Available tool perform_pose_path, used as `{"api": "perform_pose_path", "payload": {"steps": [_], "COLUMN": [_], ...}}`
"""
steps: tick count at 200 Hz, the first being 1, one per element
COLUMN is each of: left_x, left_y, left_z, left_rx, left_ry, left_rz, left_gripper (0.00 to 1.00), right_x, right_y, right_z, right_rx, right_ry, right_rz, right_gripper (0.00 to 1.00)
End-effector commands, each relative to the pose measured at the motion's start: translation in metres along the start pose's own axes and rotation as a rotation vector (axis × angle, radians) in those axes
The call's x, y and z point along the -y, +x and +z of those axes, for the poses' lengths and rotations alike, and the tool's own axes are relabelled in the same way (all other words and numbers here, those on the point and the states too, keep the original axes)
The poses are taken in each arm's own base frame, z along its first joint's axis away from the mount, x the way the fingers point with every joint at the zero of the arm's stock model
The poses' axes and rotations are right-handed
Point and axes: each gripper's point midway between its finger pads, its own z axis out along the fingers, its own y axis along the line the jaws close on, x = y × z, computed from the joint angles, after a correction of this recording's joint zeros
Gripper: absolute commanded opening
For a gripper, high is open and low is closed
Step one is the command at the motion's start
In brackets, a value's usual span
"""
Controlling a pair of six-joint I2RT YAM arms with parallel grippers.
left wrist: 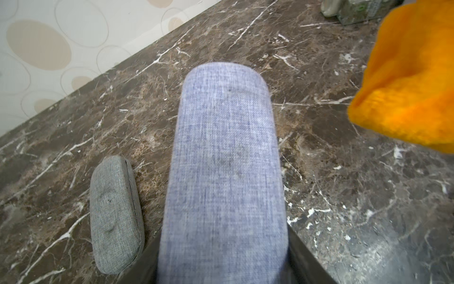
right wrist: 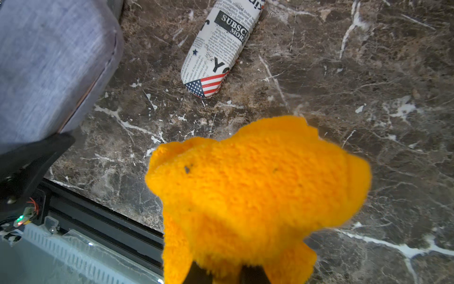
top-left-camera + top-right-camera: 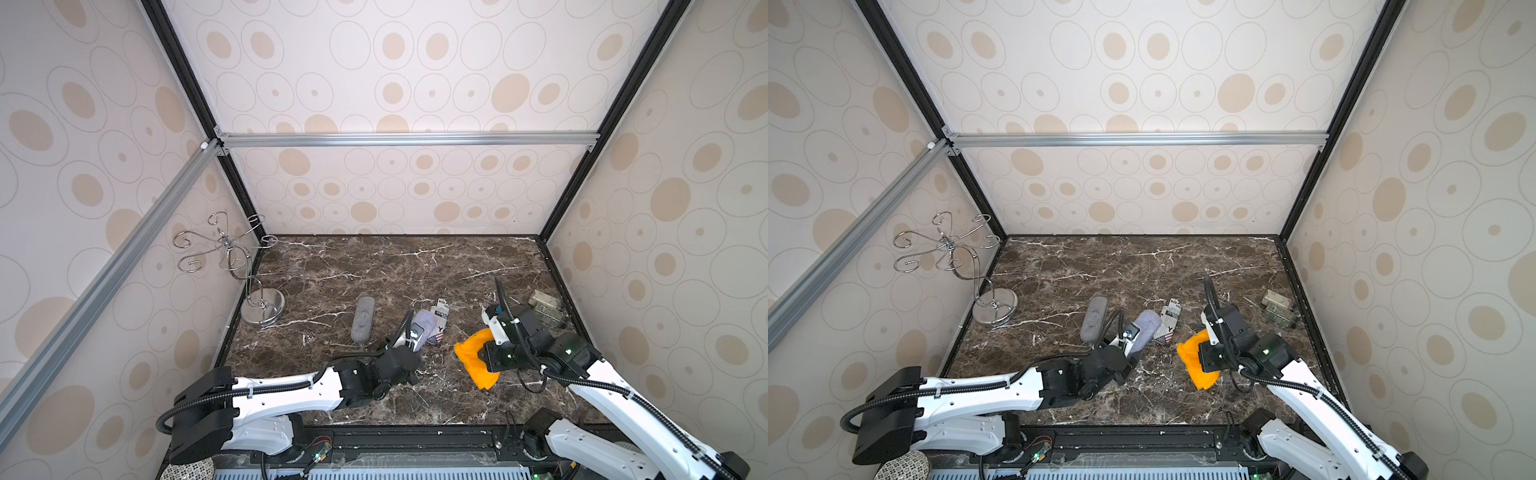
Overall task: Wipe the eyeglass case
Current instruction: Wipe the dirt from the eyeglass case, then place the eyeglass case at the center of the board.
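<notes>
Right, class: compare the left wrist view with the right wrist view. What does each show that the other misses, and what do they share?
Only the left wrist view shows the grey case and a strip of patterned wall. Only the right wrist view shows the newspaper-print case and the black front rail. Both show the blue case, the orange cloth and the marble table.

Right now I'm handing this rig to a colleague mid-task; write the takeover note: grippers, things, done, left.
Left gripper: shut on the blue case, held above the table.
Right gripper: shut on the orange cloth, apart from that case.
Grey case and newsprint case lie on the table.
Done: both pickups. Left: bring cloth onto the blue case and wipe; a faint smudge shows on it.
</notes>
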Motion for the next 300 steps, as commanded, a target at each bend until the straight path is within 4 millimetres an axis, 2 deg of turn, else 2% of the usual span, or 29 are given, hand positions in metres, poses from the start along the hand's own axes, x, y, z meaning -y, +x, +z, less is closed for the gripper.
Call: {"api": "perform_pose_path", "payload": {"steps": [1, 33, 62, 100, 135, 203, 259, 300], "left_x": [-0.002, -0.017, -0.023, -0.035, -0.037, -0.039, -0.039, -0.037], "left_y": [-0.011, -0.011, -0.011, -0.009, 0.002, 0.012, 0.019, 0.025], "left_z": [0.013, 0.045, 0.073, 0.099, 0.123, 0.147, 0.153, 0.156], "left_rx": [-0.002, -0.052, -0.09, -0.126, -0.169, -0.208, -0.223, -0.239], "left_ry": [0.012, -0.071, -0.116, -0.168, -0.164, -0.132, -0.124, -0.122], "left_rz": [-0.158, -0.232, -0.251, -0.284, -0.309, -0.347, -0.361, -0.363], "left_gripper": [0.41, 0.4, 0.4, 0.4, 0.41, 0.44, 0.47, 0.55], "right_x": [-0.012, -0.022, -0.026, -0.028, -0.023, -0.017, -0.017, -0.017], "right_y": [-0.004, -0.002, 0.001, 0.003, 0.006, 0.007, 0.009, 0.01], "right_z": [-0.001, 0.0, 0.005, 0.006, 0.002, -0.005, -0.003, -0.001], "right_rx": [0.038, 0.053, 0.048, 0.043, 0.063, 0.118, 0.106, 0.104], "right_ry": [-0.074, -0.15, -0.179, -0.198, -0.183, -0.173, -0.174, -0.175], "right_rz": [0.021, 0.025, 0.029, 0.033, 0.026, 0.029, 0.027, 0.03], "right_gripper": [0.0, 0.0, 0.0, 0.0, 0.0, 0.0, 0.0, 0.0]}}
